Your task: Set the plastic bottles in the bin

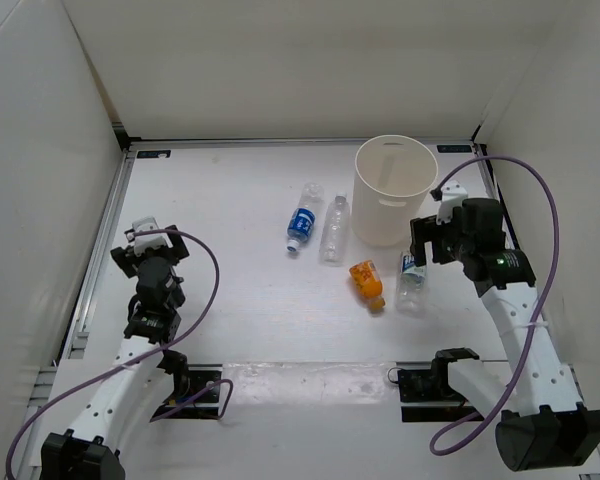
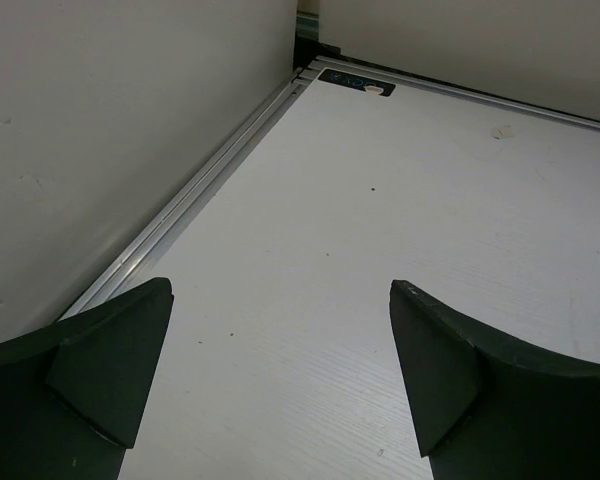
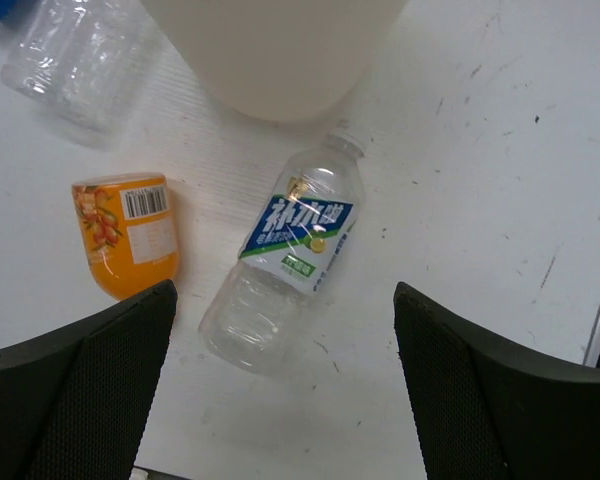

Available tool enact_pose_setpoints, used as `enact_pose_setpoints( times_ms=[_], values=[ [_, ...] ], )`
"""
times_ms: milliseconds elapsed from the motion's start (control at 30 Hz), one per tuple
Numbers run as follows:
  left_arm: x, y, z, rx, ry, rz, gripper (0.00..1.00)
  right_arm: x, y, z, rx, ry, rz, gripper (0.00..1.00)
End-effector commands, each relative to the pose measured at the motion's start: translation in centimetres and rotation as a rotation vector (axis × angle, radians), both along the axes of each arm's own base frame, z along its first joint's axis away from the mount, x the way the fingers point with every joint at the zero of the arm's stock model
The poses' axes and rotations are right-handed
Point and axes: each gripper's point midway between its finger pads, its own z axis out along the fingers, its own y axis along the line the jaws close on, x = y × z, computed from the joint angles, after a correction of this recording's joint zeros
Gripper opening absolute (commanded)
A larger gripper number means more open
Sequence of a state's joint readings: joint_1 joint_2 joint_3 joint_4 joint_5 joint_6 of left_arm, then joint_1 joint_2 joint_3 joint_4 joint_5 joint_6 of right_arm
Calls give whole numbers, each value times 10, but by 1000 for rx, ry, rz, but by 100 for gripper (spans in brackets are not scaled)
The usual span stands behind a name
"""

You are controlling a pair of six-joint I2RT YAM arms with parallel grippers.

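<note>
A flat white bench with faint scuffs and specks fills a booth closed in by plain white walls at 9, 12 and 3 o'clock. A thin metal rail runs along its 9 o'clock edge.

One tall round white translucent plastic bin stands upright at about 1 o'clock from the bench centre. It tapers slightly downwards and has a small slot near its rim.

Four small plastic bottles lie on their sides on the bench, all outside the bin. At 9 o'clock from the bin lie the clear bottle with a blue label and, just beside it on the bin's side, the plain clear bottle. The orange bottle lies just past 6 towards 7 o'clock from the bin. The clear bottle with a white-and-blue label lies just past 6 towards 5, its cap end pointing at the bin's base.

There are two grippers. The left gripper sits at 9 o'clock near the wall, jaws spread wide over bare bench. The right gripper is at 3 o'clock, just beside the bin. Its jaws are wide apart and hold nothing, and the white-and-blue labelled bottle lies below the gap between them.
</note>
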State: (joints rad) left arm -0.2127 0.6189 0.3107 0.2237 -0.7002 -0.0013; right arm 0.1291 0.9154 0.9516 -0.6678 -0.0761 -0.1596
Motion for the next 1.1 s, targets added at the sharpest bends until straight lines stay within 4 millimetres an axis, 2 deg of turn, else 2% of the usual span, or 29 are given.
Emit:
enact_pose_setpoints(
  times_ms=[0,167,200,233,367,400,433,467,533,567,667,733,800,900,967,1067],
  values=[
    [-1,2,-3,32,23,10,100,-6,-15,0,-30,-6,-72,90],
    [-1,0,5,24,2,-7,100,-8,-25,-17,-16,49,-122,90],
    [-5,4,3,23,23,21,100,-8,-26,-18,-7,53,-126,90],
    [-7,4,1,-29,3,35,100,-9,-22,-20,1,52,-97,90],
    [-12,3,-5,-56,64,41,100,-14,-8,-22,7,48,-11,90],
    [-17,4,-16,-46,132,41,100,-16,-3,-22,22,50,18,90],
    [-16,2,-15,-71,128,40,100,-16,-2,-24,11,53,37,90],
    [-20,2,-26,-61,187,38,100,-17,-2,-24,8,56,44,90],
    [-18,1,-20,-70,195,39,100,-16,-4,-29,-1,66,46,90],
    [-18,1,-24,-66,216,42,100,-15,-5,-29,-3,64,44,90],
    [-7,-9,-9,-26,216,-35,100,-14,-4,-32,6,72,57,90],
    [10,-37,-4,-4,235,-219,100,-15,-3,-32,29,78,69,90],
    [15,-49,0,54,268,-299,100,-15,3,-29,54,71,103,90],
    [20,-51,-3,83,313,-306,100,-15,1,-31,74,74,97,90],
    [24,-64,-2,157,333,-388,100,-14,-3,-29,88,62,81,90],
    [27,-72,-3,268,384,-448,100,-33,20,-25,130,55,295,90]
  ],
)
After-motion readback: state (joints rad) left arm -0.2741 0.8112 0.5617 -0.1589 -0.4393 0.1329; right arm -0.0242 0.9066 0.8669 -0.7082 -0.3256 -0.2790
